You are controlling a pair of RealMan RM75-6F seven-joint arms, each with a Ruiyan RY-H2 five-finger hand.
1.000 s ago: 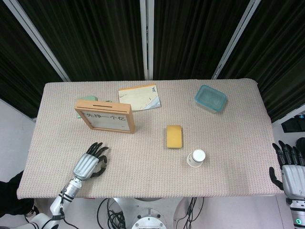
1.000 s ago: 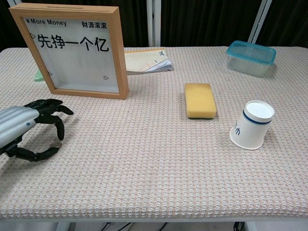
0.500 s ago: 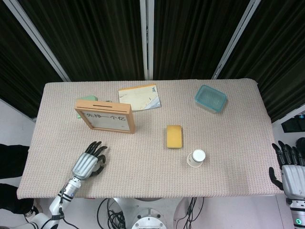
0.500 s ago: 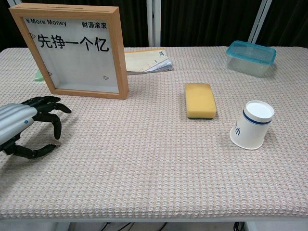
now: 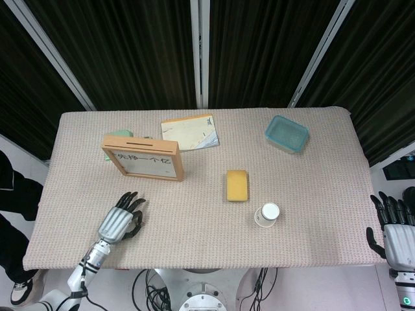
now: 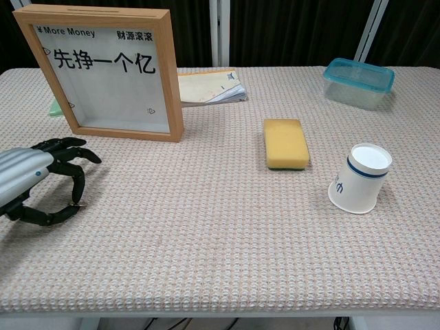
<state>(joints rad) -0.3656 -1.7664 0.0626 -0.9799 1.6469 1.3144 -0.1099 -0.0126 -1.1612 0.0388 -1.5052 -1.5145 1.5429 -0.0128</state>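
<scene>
My left hand [image 6: 38, 182] low over table [image 6: 206, 227] near wooden frame [image 6: 103, 69], thumb and finger pinching small coin [image 6: 81, 204]. Right hand [image 5: 392, 227] off table edge, fingers straight, empty.

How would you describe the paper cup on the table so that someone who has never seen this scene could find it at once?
Start at the table with the woven beige cloth and go to the near right part, toward the robot's right side. There, just in front and to the right of the yellow sponge, stands the paper cup. It is the only white round thing, upside down, with a blue band near the top.
</scene>
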